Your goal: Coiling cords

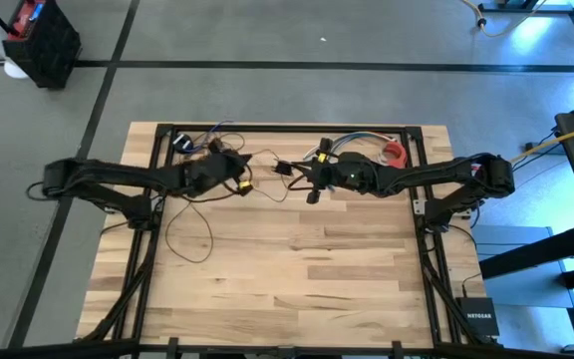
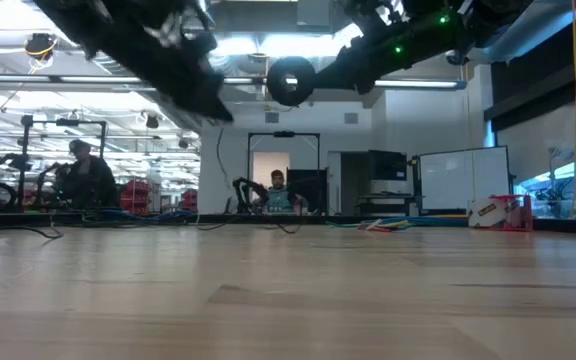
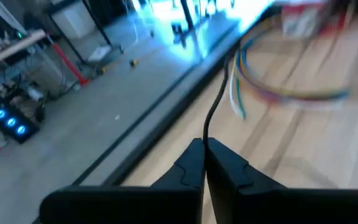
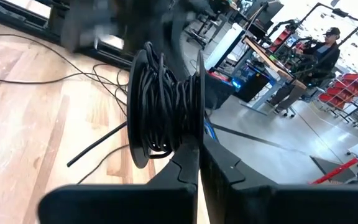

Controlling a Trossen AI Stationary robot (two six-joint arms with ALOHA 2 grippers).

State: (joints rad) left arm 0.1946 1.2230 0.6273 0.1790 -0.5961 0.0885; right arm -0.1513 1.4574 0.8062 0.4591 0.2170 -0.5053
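My table [image 1: 297,269] is mostly bare wood; loose cord [image 1: 189,224] loops from 9 o'clock toward centre, with multicoloured wires [image 1: 359,143] and red tape [image 1: 395,152] at 1 to 2. My left gripper [image 1: 243,160] pinches the cord's strand. My right gripper [image 1: 313,176] is clamped on a black spool [image 4: 166,106] wound with cord; only its wrist view shows the windings. A black box [image 1: 478,317] at 4 o'clock reads NETGEAR.
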